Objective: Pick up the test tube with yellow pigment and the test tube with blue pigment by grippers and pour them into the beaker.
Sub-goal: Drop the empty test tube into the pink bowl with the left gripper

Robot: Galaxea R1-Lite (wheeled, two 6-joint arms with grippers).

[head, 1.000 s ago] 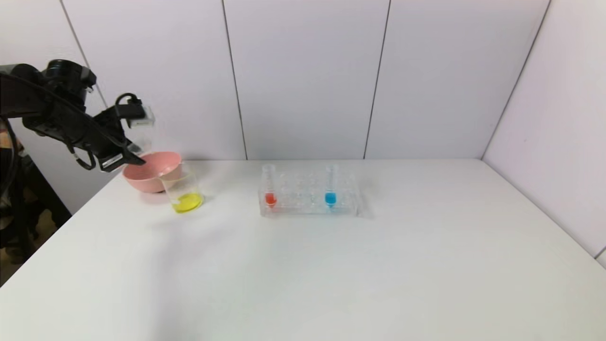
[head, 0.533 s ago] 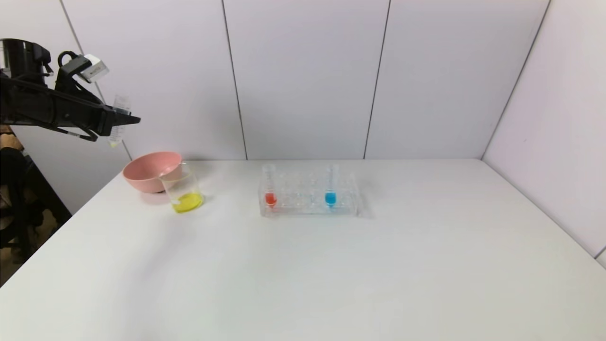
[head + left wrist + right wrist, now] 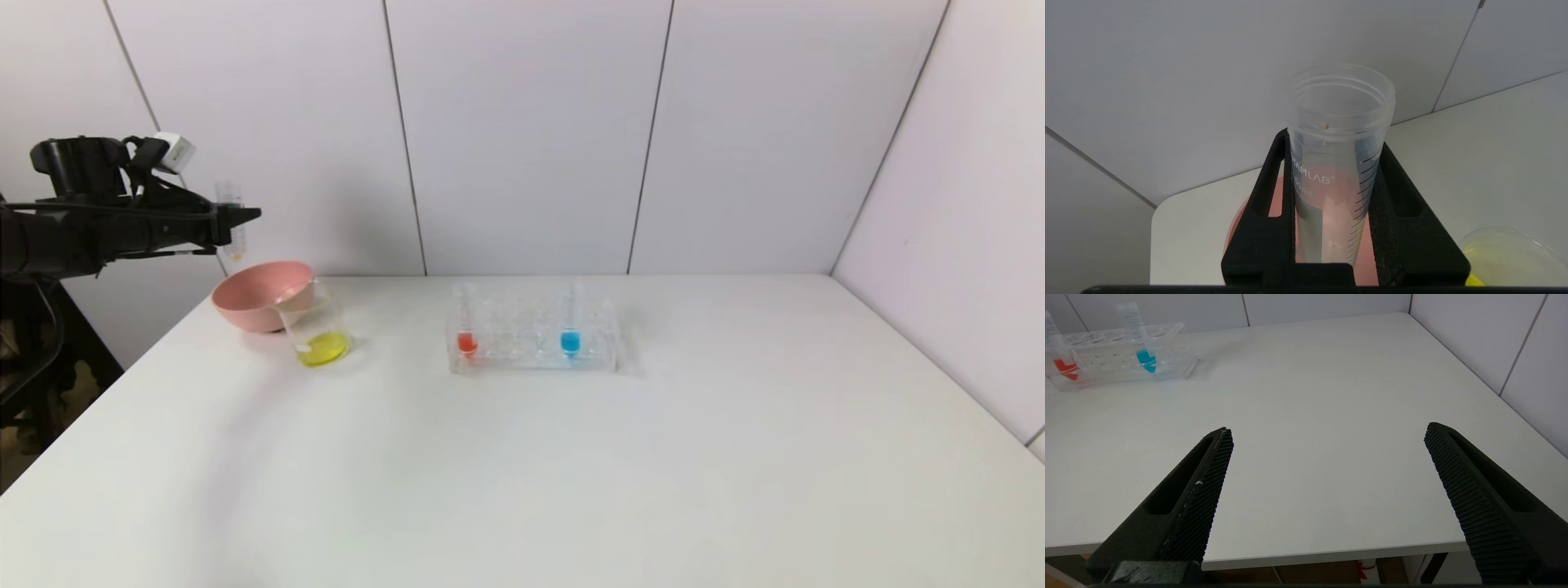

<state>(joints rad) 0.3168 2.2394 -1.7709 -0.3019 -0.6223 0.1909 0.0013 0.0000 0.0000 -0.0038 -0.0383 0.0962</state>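
The left pincer (image 3: 245, 215) grips the emptied yellow tube (image 3: 1339, 163) above the pink bowl (image 3: 253, 306). Next, discard it. The right pincer (image 3: 1327, 490), released, must fetch the blue tube (image 3: 570, 327).

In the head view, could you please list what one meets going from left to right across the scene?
left gripper holding the test tube with yellow pigment → pink bowl → beaker → tube with red liquid → test tube with blue pigment, both tubes standing in the clear rack.
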